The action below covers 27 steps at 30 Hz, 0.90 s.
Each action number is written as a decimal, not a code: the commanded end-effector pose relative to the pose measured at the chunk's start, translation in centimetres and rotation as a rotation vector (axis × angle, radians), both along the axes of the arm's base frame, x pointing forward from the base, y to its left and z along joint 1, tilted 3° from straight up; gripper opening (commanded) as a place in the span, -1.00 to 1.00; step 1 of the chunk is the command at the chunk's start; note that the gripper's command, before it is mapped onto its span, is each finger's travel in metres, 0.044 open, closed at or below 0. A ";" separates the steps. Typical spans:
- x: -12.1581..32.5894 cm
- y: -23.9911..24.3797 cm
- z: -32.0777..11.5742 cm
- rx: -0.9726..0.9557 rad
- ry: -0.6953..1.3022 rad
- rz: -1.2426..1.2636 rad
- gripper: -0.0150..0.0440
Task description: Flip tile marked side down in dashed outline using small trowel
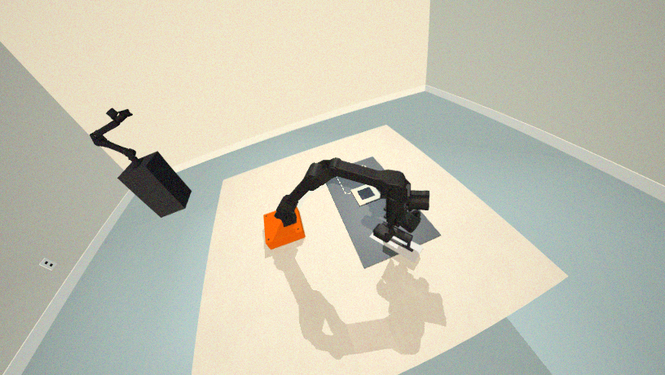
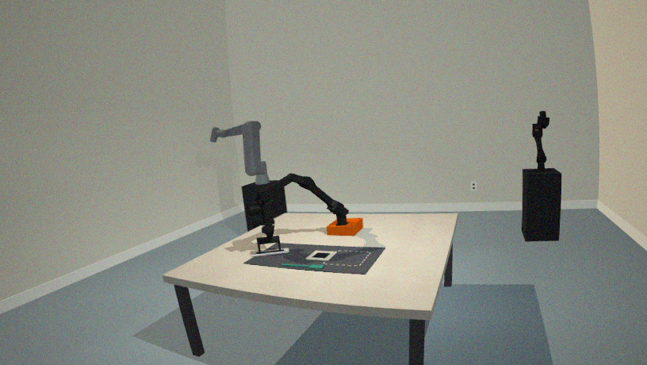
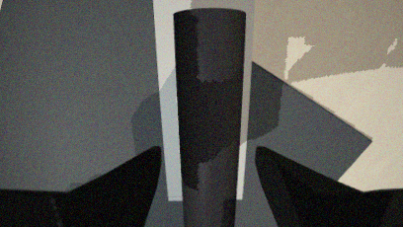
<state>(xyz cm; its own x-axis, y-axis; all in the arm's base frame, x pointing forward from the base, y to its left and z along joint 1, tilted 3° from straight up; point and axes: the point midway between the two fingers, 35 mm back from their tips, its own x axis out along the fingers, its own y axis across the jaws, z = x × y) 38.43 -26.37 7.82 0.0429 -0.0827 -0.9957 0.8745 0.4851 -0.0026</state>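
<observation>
My gripper is open around the dark bar handle of a white-bladed tool, with a gap on both sides in the wrist view. The blade is low over the mat's edge; whether it touches is unclear. A teal trowel-shaped tool lies on the mat; the arm hides it in the top view. The tile lies flat with its dark-square side up, just beside the dashed outline. I cannot tell whether it overlaps the outline.
The arm rises from its orange base and arches over the mat. The pale table surrounds the mat. Black pedestals with other arms stand off the table.
</observation>
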 end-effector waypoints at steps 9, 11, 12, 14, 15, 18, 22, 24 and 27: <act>-0.4 0.5 4.1 0.003 -0.002 -0.025 0.42; -0.5 0.6 4.4 0.003 -0.002 -0.026 0.42; -0.5 0.6 4.4 0.003 -0.002 -0.026 0.42; -0.5 0.6 4.4 0.003 -0.002 -0.026 0.42; -0.5 0.6 4.4 0.003 -0.002 -0.026 0.42; -0.5 0.6 4.4 0.002 0.000 -0.003 0.42; -0.4 0.5 4.4 -0.003 0.011 0.129 0.42; -0.4 0.5 4.4 -0.006 0.016 0.198 0.42; -0.4 0.4 4.4 -0.011 0.025 0.302 0.42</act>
